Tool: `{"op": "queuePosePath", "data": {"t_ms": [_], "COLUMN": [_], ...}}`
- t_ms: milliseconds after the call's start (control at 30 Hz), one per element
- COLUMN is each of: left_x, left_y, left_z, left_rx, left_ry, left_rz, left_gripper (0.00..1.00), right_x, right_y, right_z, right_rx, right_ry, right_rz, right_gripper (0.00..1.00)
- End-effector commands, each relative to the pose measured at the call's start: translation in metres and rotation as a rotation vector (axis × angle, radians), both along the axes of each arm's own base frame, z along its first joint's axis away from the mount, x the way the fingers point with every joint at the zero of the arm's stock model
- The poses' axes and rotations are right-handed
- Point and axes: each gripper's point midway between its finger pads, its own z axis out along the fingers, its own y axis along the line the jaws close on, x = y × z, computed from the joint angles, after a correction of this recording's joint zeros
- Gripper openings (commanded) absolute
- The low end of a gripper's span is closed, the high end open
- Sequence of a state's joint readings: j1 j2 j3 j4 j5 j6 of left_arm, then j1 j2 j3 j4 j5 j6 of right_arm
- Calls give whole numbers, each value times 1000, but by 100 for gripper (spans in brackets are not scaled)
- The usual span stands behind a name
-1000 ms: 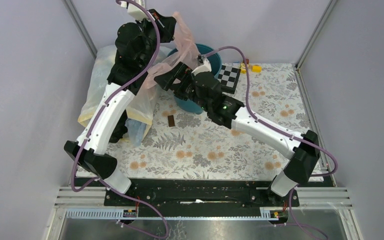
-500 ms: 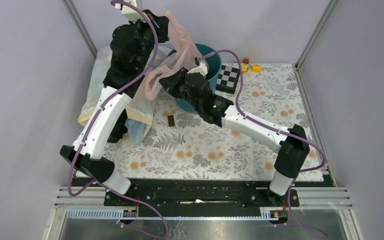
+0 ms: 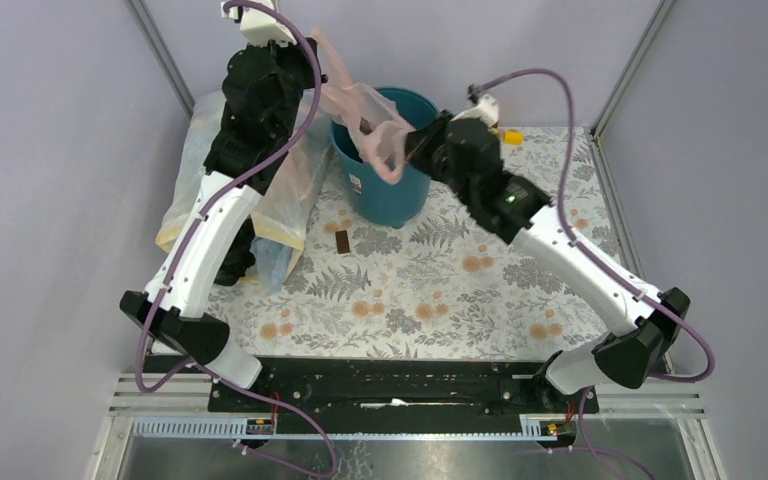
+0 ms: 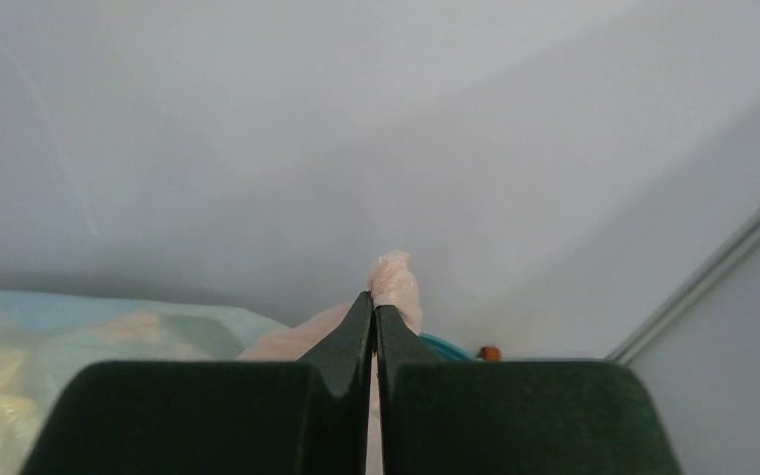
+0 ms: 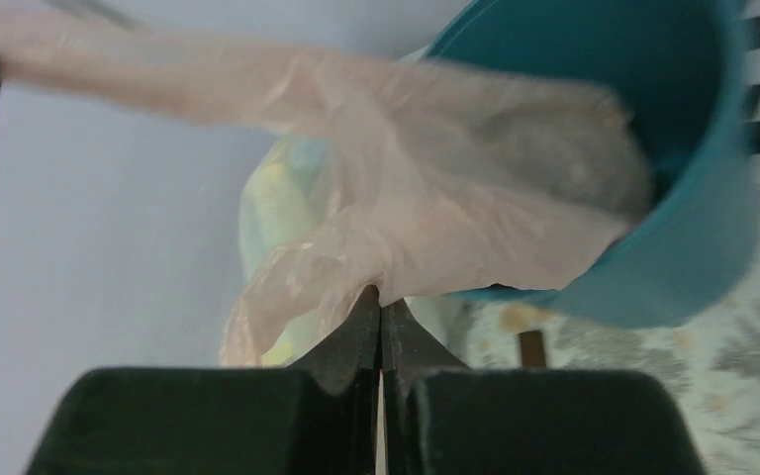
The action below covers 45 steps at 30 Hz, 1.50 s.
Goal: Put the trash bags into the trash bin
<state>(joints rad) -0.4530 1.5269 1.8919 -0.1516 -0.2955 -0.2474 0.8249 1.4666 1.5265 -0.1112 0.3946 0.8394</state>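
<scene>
Over the floral table, you have a pink trash bag (image 3: 365, 108) strung between both arms, across the mouth of the trash bin (image 3: 392, 205). The left gripper (image 4: 374, 309) is pinched tight on one bunched end, high up near the back wall. The right gripper (image 5: 381, 300) is clamped on a fold of the same film just outside the bin's rim. The teal bin stands upright at the far middle of the table, between the two wrists. In the right wrist view, part of the bag is draped inside it and the rest trails out over the near lip.

The step in hand looks like the drop itself: the bag is over the opening but only partly in. The next move probably calls for letting go with the right gripper and gripping the bag anew, while the left holds on. You would later part the fingers so the film falls inside and does not slide off the rim (thin plastic tends to cling to the pads).

More work waits: a heap of pale bags (image 3: 198, 170) lies against the left wall, right beside the bin. A small brown block (image 3: 343, 241) sits on the cloth near the bin's base.
</scene>
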Motion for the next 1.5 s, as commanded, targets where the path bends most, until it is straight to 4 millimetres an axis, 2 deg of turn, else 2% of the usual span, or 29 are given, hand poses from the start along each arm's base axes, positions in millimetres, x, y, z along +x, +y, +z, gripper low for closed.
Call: {"op": "queuePosePath", "data": {"t_ms": [0,100,167,233,400,567,600,733,800,867,1000,1133,1333,1467], "left_x": [19,26,25,20,-6,-31,-37,-54,-60,-64,-64,-60,-57,-58], "left_y": [20,30,40,48,67,75,76,69,61,55,53,51,47,47], "left_z": [-16,-28,-33,-34,-29,-38,-38,-34,-35,-36,-41,-45,-47,-45], "left_rx": [89,136,153,165,180,173,166,122,102,89,91,94,79,73], "left_ry": [88,141,166,183,209,227,228,230,230,222,222,233,242,238], "left_rz": [130,176,209,225,262,252,241,165,114,73,59,61,50,45], "left_gripper": [0,0,0,0,0,0,0,0,0,0,0,0,0,0], "right_x": [12,11,16,19,20,22,21,7,-1,-11,-24,-35,-51,-59], "right_y": [-60,-83,-102,-112,-133,-150,-150,-132,-124,-118,-116,-116,-108,-94], "right_z": [-17,-15,-18,-25,-47,-72,-73,-67,-64,-62,-70,-66,-42,-33], "right_rx": [-163,-219,-268,-306,-395,-498,-509,-521,-501,-480,-463,-437,-365,-289], "right_ry": [136,148,176,208,252,288,283,215,182,140,91,19,-102,-180], "right_rz": [45,110,103,116,119,84,99,257,322,372,409,414,457,532], "right_gripper": [0,0,0,0,2,8,13,53,66,73,83,99,100,100]}}
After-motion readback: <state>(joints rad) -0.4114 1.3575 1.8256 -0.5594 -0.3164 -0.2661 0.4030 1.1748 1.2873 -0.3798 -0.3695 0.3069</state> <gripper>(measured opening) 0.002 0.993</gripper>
